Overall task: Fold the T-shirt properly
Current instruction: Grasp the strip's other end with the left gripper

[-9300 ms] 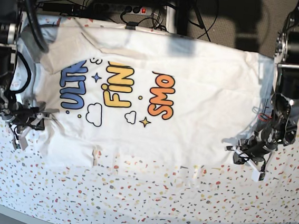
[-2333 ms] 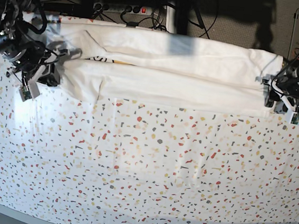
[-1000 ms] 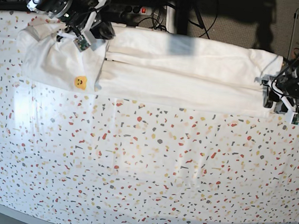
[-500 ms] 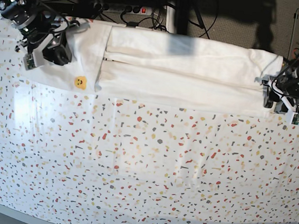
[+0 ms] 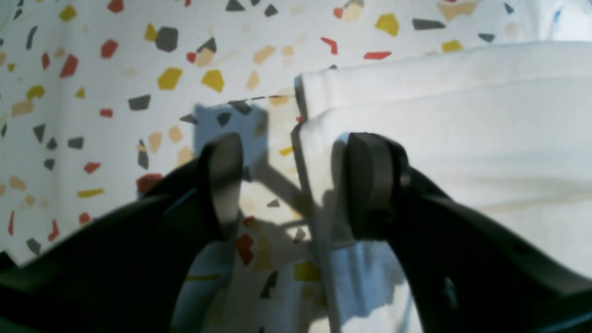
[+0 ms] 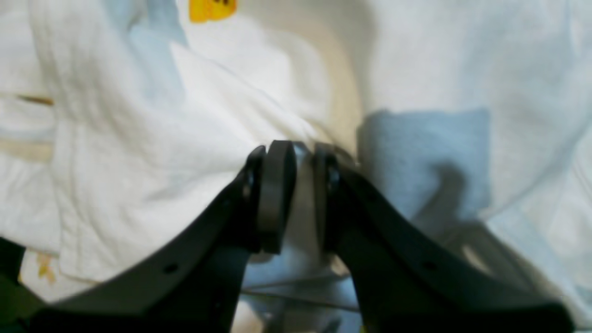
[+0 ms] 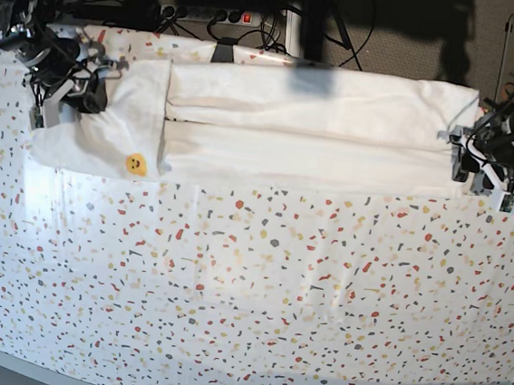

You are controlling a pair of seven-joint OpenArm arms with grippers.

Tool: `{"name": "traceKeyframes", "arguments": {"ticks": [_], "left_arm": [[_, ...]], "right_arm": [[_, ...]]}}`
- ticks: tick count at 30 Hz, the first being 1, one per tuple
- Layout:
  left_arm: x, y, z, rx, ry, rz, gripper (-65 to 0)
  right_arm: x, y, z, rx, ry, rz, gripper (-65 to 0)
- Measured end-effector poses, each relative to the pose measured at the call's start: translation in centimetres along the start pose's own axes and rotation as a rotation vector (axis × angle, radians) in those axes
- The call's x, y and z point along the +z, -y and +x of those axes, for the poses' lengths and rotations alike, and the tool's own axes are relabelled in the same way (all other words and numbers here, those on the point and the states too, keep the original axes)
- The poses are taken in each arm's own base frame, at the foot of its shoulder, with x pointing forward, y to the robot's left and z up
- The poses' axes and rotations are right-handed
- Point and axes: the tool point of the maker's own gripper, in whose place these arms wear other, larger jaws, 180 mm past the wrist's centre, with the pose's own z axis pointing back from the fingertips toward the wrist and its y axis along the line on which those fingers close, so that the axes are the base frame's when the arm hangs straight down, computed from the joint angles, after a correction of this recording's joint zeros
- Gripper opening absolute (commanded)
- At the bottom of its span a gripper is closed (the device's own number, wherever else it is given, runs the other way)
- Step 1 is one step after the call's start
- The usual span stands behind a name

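Note:
The T-shirt [image 7: 309, 125] lies plain white side up, folded into a long band along the far edge of the table. A small yellow smiley patch [image 7: 135, 163] shows on its left flap. My right gripper [image 7: 89, 94], at the left of the base view, is shut on a bunch of the shirt's left end; the right wrist view shows white cloth [image 6: 152, 152] pinched between its fingers [image 6: 275, 194]. My left gripper [image 7: 464, 167] is open at the shirt's right end. In the left wrist view its fingers [image 5: 374, 185] straddle the shirt's hem edge [image 5: 416, 115].
The white speckled tablecloth [image 7: 247, 292] covers the whole table in front of the shirt. A power strip [image 7: 210, 13] and cables lie behind the far edge. The table's front edge runs along the bottom of the base view.
My right gripper has moved up and back toward the far edge with the shirt's left end, spreading that flap flatter. The inner fold edge has shifted slightly left. My left gripper has also moved up and back.

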Motion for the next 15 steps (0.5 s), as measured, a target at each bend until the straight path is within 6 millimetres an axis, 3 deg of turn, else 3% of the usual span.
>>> {"name": "traceKeyframes", "arguments": {"ticks": [7,15], "left_arm": [[0.0,0.0,-0.2,0.001,-0.012,0.0,-30.4],[0.4,-1.2,-0.3,0.036,-0.026,0.021,-30.4]], "right_arm": [[-0.7,0.4,1.7,-0.019,0.036,0.001,-52.8],[-0.6,0.6,1.8,-0.019,0.035,-0.001,-52.8]]}}
